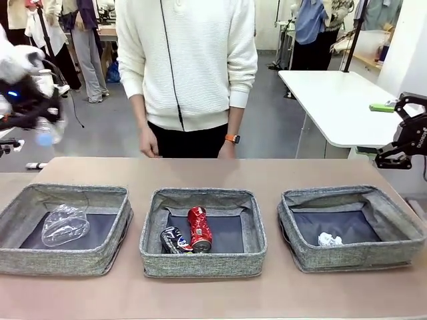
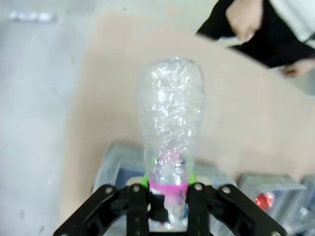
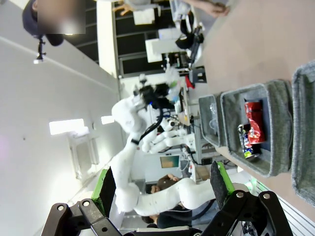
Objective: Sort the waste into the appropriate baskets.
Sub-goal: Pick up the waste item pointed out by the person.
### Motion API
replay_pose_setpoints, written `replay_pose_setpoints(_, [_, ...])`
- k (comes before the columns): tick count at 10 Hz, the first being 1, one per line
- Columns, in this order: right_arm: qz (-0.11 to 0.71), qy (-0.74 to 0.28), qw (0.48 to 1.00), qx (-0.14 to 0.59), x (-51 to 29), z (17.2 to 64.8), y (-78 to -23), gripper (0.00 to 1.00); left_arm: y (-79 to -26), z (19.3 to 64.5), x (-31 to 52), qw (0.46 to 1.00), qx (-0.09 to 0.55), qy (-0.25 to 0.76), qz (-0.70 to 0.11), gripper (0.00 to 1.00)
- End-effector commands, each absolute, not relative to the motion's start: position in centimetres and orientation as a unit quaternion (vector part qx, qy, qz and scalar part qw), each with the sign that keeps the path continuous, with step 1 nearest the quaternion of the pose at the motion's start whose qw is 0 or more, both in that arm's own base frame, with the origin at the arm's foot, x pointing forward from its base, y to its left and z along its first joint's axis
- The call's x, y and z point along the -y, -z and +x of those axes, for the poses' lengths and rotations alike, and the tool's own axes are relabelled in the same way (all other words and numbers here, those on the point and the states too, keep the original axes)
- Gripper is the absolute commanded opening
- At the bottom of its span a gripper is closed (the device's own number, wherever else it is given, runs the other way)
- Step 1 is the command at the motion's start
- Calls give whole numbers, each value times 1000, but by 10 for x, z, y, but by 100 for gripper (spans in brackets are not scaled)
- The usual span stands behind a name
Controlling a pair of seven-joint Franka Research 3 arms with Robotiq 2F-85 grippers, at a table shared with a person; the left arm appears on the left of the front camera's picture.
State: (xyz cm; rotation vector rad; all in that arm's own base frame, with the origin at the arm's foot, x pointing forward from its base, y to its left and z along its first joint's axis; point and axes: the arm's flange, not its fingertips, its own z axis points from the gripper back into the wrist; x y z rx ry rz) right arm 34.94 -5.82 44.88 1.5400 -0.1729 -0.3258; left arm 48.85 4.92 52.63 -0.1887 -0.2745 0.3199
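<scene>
Three baskets sit across the frame's lower half; a clear bottle [image 2: 170, 128] is pinched by the left end effector [image 2: 167, 196], probably for the left basket [image 1: 100, 260]; the right end effector [image 3: 160, 184] is held spread.

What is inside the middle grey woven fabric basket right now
Inside the middle grey woven fabric basket lie a crushed red drink can and a dark blue-black drink can, side by side on its dark bottom. The near wall hides the cans' lower ends and the floor just behind it.
</scene>
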Motion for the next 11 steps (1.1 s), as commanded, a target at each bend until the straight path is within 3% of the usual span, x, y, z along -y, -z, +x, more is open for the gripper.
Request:
replay_pose_setpoints(1, [698, 144, 697, 80, 59, 349, -452, 100, -538, 391, -43, 974, 104, -172, -102, 0])
replay_pose_setpoints(3, [698, 144, 697, 80, 59, 349, -452, 100, -504, 338, -30, 985, 101, -109, -90, 0])
replay_pose_setpoints(4, [698, 144, 697, 80, 59, 349, -452, 100, -494, 355, -49, 988, 101, -22, -114, 0])
replay_pose_setpoints(5, [698, 144, 697, 80, 59, 349, -452, 100, -527, 350, -38, 981, 87, -146, -98, 0])
replay_pose_setpoints(7, [698, 144, 697, 80, 59, 349, -452, 100, -527, 350, -38, 981, 87, -146, -98, 0])
replay_pose_setpoints(8, [698, 144, 697, 80, 59, 349, -452, 100, -510, 337, -37, 985, 88, -109, -100, 22])
replay_pose_setpoints(9, [698, 144, 697, 80, 59, 349, -452, 100, -531, 324, -2, 984, 111, -116, -70, 22])
replay_pose_setpoints(10, [698, 144, 697, 80, 59, 349, -452, 100, -566, 310, 35, 981, 135, -99, -97, 22])
replay_pose_setpoints(11, [698, 144, 697, 80, 59, 349, -452, 100, -599, 298, 76, 984, 124, -87, -90, 22])
